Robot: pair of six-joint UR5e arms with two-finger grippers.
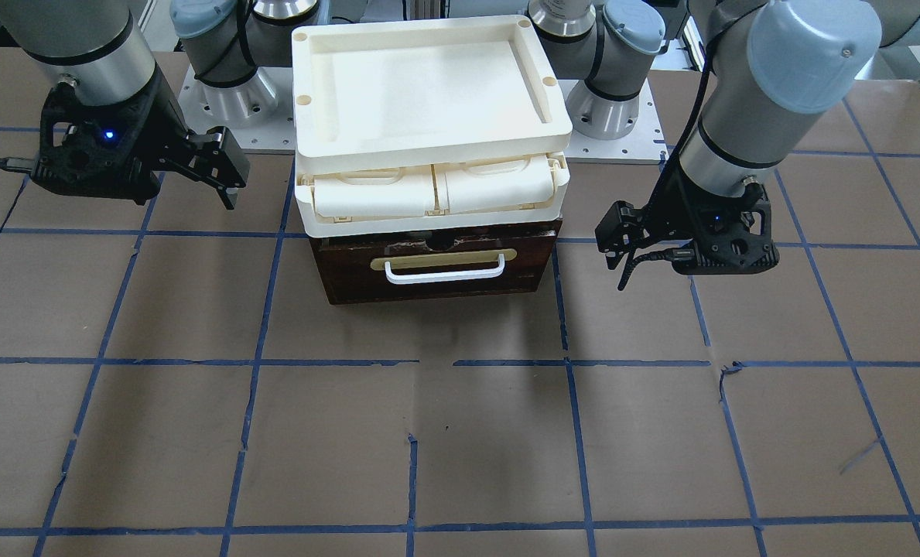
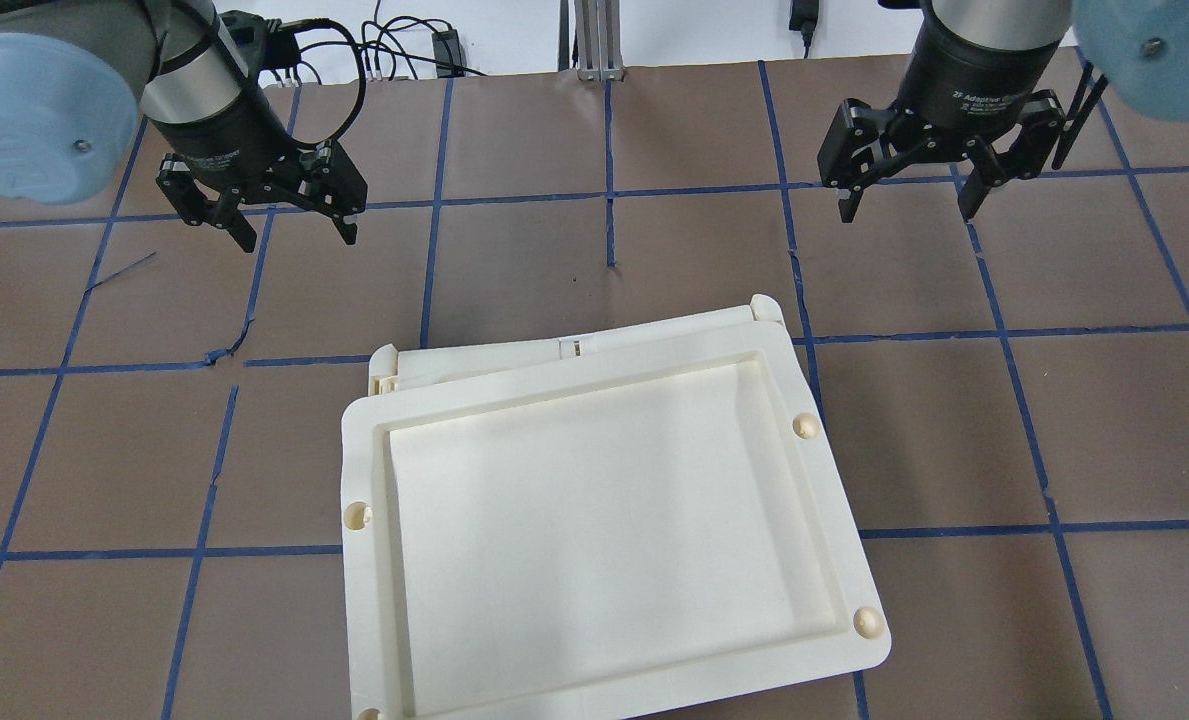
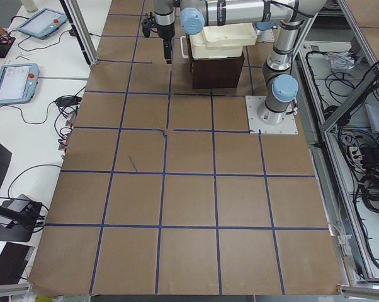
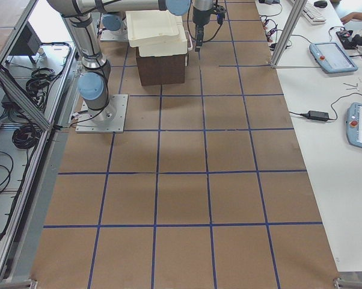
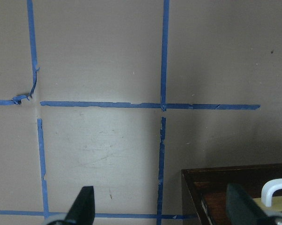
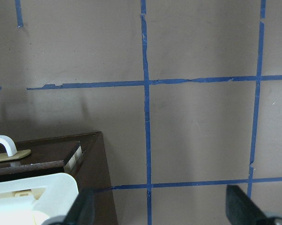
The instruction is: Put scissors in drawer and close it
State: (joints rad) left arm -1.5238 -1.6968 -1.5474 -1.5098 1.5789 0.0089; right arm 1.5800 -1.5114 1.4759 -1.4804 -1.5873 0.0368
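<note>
The drawer (image 1: 436,267) shows its dark brown front with a brass plate and white bar handle (image 1: 444,272), and it looks pushed in under the cream unit. The scissors are in no view. My left gripper (image 2: 299,238) is open and empty, hanging above the table beside the drawer's side (image 1: 613,259). Its wrist view shows the drawer's corner (image 5: 234,192). My right gripper (image 2: 906,213) is open and empty at the drawer's other side (image 1: 224,176). Its wrist view shows the drawer's other corner (image 6: 52,159).
A cream plastic tray (image 1: 429,147) lies on top of cream compartments (image 1: 429,193) above the drawer. It fills the middle of the overhead view (image 2: 364,560). The brown table is marked with a blue tape grid (image 1: 568,362). The arm bases stand behind the unit.
</note>
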